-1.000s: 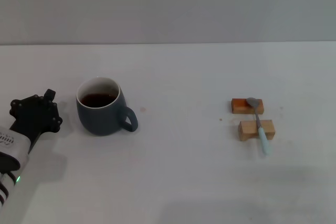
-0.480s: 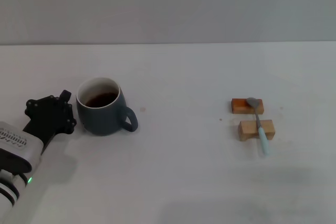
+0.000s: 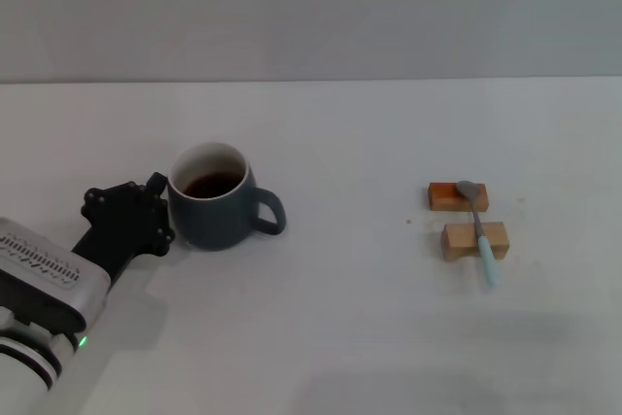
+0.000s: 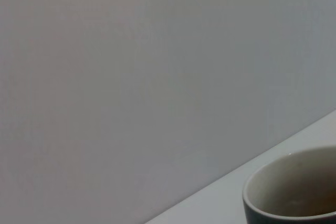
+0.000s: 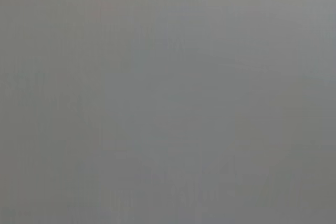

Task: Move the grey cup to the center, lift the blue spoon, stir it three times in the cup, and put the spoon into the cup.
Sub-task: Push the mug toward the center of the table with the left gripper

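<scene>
Grey cup (image 3: 216, 199) upright on the white table (image 3: 340, 337), dark liquid inside, handle pointing toward the blue spoon (image 3: 478, 230). Left gripper (image 3: 146, 216) pressed against the cup's far-from-spoon side; not holding it; grip probably shut, but cannot tell. Spoon well apart from the cup, lying across two wooden blocks (image 3: 466, 219). Right arm not seen.

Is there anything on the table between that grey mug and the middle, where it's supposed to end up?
Nothing visible. The table is bare between the grey cup and the centre; the blue spoon and wooden blocks lie farther right.
</scene>
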Controlling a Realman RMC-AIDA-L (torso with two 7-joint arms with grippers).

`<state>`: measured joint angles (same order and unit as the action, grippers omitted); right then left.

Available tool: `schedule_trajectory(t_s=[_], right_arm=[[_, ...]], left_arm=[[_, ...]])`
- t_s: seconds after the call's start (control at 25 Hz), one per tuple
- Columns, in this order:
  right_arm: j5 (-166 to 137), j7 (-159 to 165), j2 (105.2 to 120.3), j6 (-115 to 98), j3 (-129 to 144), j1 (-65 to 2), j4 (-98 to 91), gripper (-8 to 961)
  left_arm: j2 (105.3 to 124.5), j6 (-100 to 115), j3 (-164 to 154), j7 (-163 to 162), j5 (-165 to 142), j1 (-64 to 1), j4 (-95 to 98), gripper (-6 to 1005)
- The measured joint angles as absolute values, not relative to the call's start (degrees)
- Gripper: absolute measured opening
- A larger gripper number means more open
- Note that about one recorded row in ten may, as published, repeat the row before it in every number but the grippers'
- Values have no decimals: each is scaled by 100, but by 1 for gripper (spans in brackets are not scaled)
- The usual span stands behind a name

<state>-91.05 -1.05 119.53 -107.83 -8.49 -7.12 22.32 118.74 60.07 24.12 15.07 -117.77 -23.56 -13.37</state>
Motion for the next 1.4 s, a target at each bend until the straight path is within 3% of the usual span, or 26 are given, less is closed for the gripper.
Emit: schedule_trajectory(t_s=[1.4], right_arm=[[-9106,-105,11952,-10727,-756,-720,2241,708]], left_arm=[[11869,6215,2150,1479,-11726,-2207,-1864,-2]])
